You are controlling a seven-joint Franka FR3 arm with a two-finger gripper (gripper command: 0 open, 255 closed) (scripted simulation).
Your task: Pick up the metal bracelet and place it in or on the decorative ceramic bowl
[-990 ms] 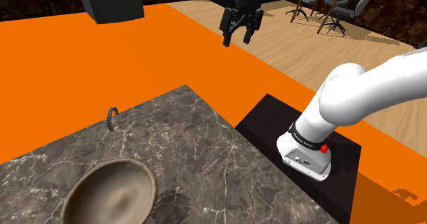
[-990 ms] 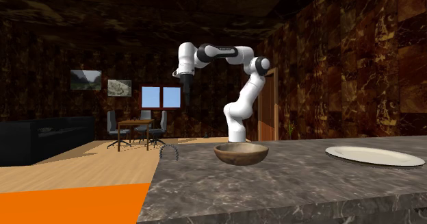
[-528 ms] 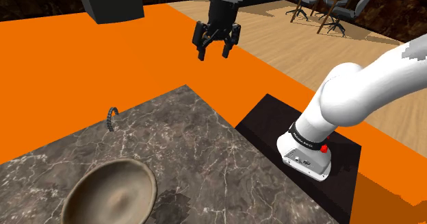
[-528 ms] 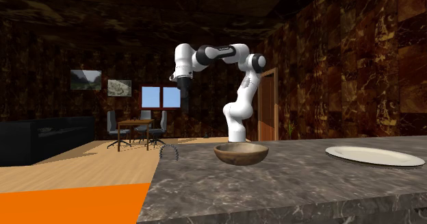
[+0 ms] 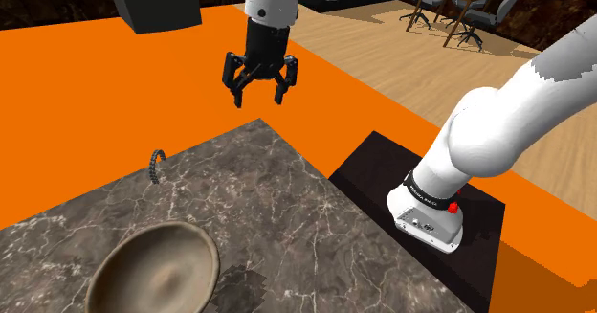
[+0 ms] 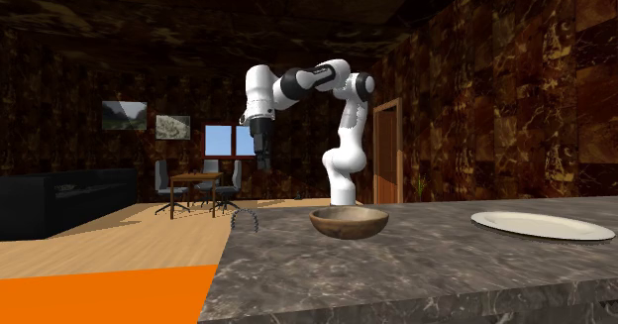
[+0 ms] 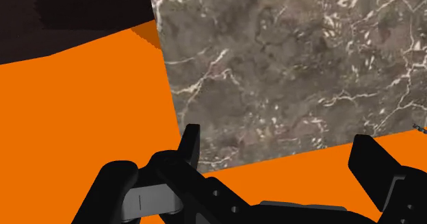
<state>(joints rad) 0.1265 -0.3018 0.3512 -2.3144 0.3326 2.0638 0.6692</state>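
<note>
The jaws stand open and hold nothing. In the wrist view the two black fingers sit wide apart, with orange floor and a corner of the marbled bench showing between and beyond them. In the shoulder view they point downward in the air, above the orange floor just past the bench's far edge, and are well clear of anything on it. The white arm curves back from them to its base on the black stand, which is beside the bench at the shoulder view's right. The bracelet is a dark chain arc standing on edge on the bench, close to its far edge and to the shoulder view's lower left of the jaws. In the second exterior view the bracelet is at the bench's left end, just beside the bowl. The brownish-grey bowl rests upright and empty on the bench, apart from the bracelet and nearer the shoulder camera. A white plate lies on the bench toward the second exterior view's right, well apart from the bowl.
</note>
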